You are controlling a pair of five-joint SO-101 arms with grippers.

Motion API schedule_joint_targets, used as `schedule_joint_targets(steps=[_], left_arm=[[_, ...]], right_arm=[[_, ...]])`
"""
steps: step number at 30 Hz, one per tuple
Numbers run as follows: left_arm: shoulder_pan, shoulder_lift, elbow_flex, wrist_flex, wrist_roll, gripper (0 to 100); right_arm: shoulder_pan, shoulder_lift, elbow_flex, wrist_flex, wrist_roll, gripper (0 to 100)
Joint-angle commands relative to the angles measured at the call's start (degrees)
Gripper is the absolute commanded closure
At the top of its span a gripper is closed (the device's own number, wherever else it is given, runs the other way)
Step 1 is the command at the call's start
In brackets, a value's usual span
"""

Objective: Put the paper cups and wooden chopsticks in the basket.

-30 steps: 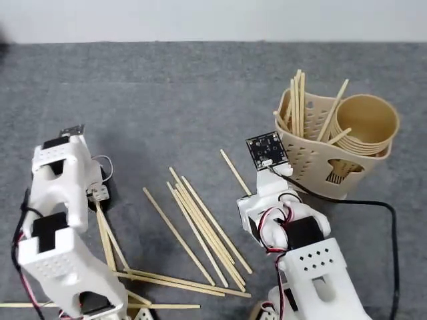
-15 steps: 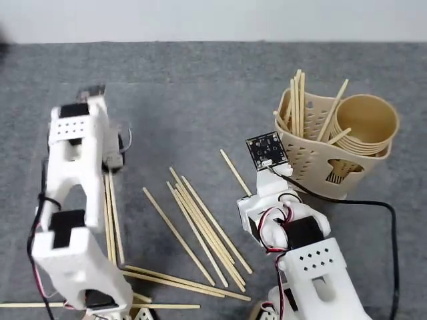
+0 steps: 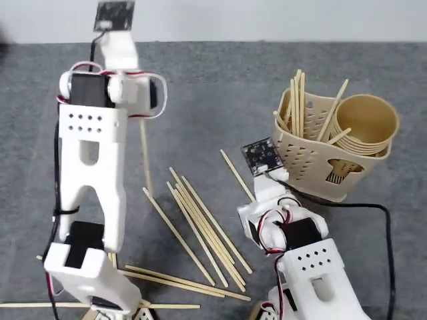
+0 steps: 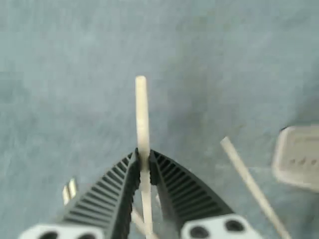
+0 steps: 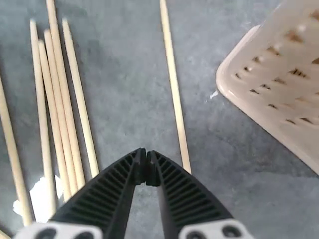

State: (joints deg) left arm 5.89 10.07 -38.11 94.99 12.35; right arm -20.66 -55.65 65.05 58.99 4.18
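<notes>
Place: a robotics lab or test bench rather than a home or kitchen; the frames do not settle which of the two.
Worktop: the worktop (image 3: 220,87) is covered by a plain grey felt-like mat.
Backdrop: a bare pale wall (image 3: 267,20) runs along the top of the frame.
Machines: two white plastic arms with motors showing, the left arm (image 3: 90,167) at the left and the right arm (image 3: 313,267) at lower right.
Electronics: an uncased circuit board (image 3: 115,15) sits at upper left and a second board (image 3: 262,156) near the centre. Loose wires (image 3: 267,233) loop in the open, and a black cable (image 3: 373,208) trails at the right.
Props: wooden chopsticks (image 3: 200,227) lie strewn across the centre, and a perforated basket (image 3: 310,157) stands at upper right.
</notes>
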Motion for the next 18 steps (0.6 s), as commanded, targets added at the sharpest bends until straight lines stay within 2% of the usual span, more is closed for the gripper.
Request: schedule_joint_targets(steps=[1, 5, 8, 12, 18], left_arm=[[4.31, -4.04, -11.12, -4.13, 0.62, 99], [8.00, -4.04, -18.51, -10.73, 0.70, 99], [10.20, -4.04, -21.49, -17.05, 3.69, 99], [14.42, -4.04, -22.11, -24.70, 4.84, 99], [21.71, -2.99, -21.76, -30.33, 4.66, 99]], right_arm=[[0.57, -1.80, 0.44, 0.66, 4.22, 98.8], [3.30, -1.80, 1.67, 0.66, 7.74, 98.9], [4.26, -1.80, 2.37, 0.66, 10.29, 98.9], [4.26, -1.80, 4.13, 0.57, 14.33, 98.9], [4.18, -1.80, 5.54, 0.40, 17.76, 98.9]])
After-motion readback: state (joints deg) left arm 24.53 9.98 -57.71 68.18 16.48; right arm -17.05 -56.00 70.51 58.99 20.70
